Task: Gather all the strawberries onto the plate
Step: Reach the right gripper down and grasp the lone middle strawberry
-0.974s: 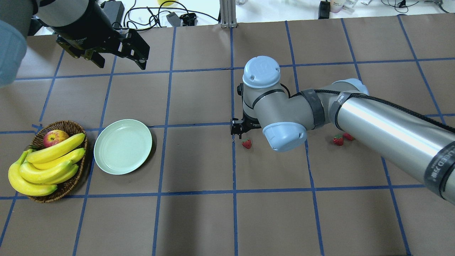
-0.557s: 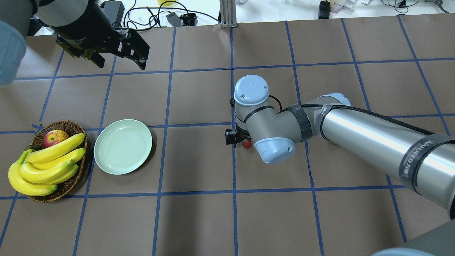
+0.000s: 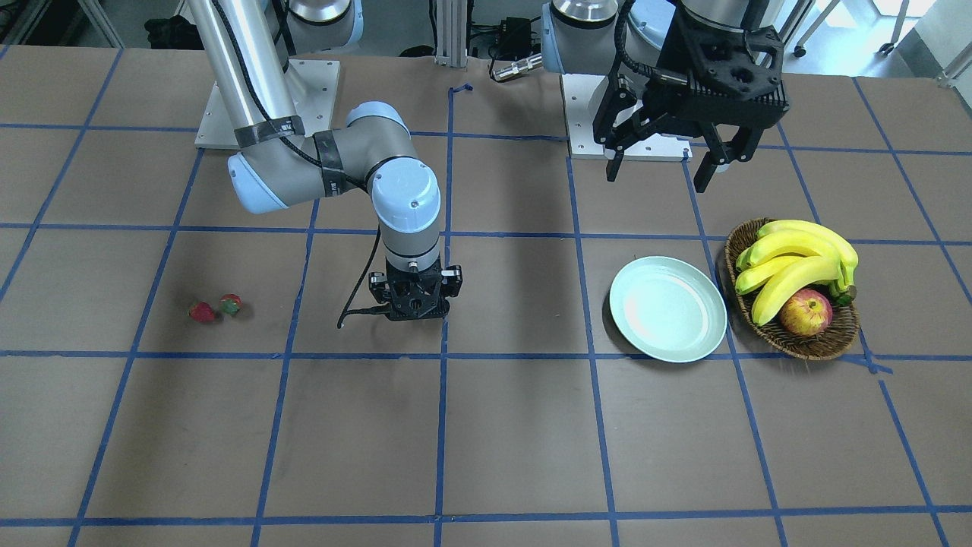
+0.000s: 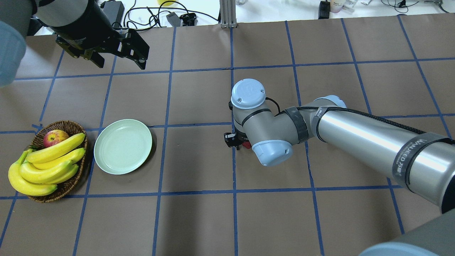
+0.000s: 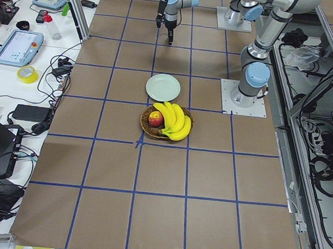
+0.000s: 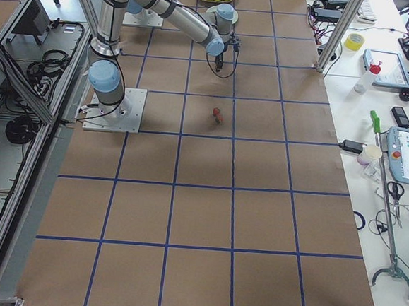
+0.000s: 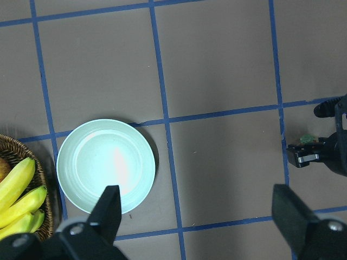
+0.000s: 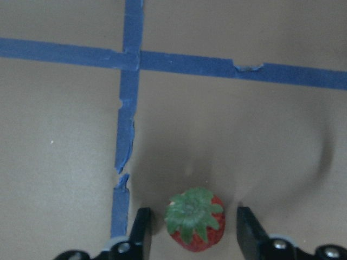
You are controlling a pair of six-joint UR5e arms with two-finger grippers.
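descent is the change: a second ago the right gripper [image 8: 193,230] hung above and just beside the nearest strawberry [image 8: 194,219], which showed whole in the overhead view. now the gripper is low over the table and the wrist hides nearly all of that berry from above.

the wrist camera shows the berry between the two fingers [image 8: 142,230], cap up, on the table. a slim gap shows on each side, so the jaws stand apart and grip nothing yet. by my reading the pick is lined up and only the squeeze is missing.

the plate [image 4: 123,146] lies bare, well apart from this gripper on the left arm's side. the other two strawberries [image 3: 202,312] lie together on the gripper's opposite side, away from the plate; the arm has come to hide them in the overhead view. so none is collected.

the left gripper [image 4: 121,63] has not moved: it hangs spread wide and empty, with the plate below it in its own camera.
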